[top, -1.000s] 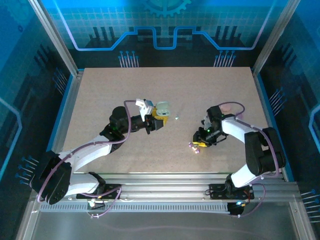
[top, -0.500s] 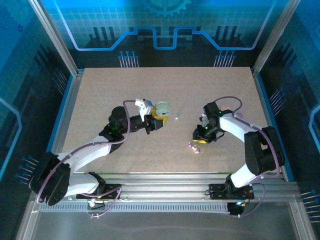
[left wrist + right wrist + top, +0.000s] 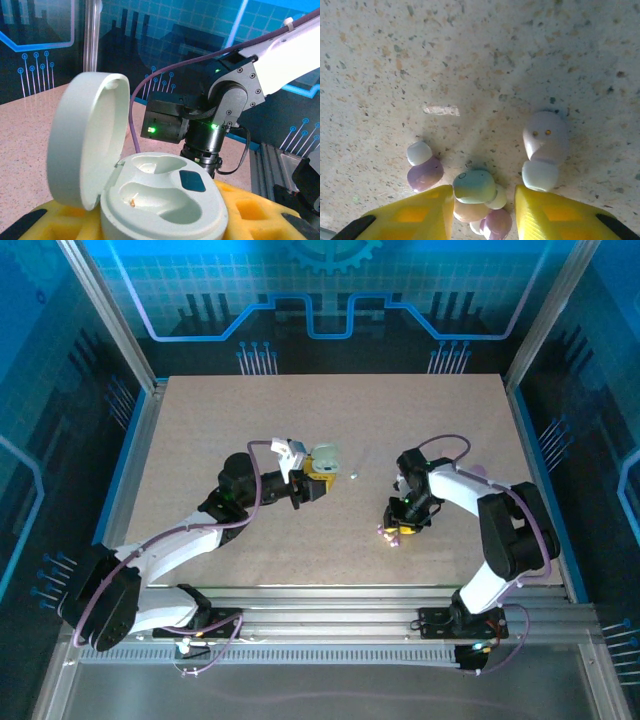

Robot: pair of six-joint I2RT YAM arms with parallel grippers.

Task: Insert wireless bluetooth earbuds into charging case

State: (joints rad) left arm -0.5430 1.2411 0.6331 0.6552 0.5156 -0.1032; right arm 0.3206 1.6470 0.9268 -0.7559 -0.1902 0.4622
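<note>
Jaws parted, right gripper [image 3: 482,199] straddles clustered earbuds [image 3: 475,186] toward table's [image 3: 200,420] near edge, risking pinching several; left gripper [image 3: 316,483] clamps charging case [image 3: 160,200].

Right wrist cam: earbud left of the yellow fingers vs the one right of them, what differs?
The left earbud has a deeper lilac body; the right earbud is paler. The right earbud shows two gold dots, the left earbud none. The left earbud's white tip points away from the right gripper; the right earbud's tip points toward it. Both lie on the table, outside its jaws.
</note>
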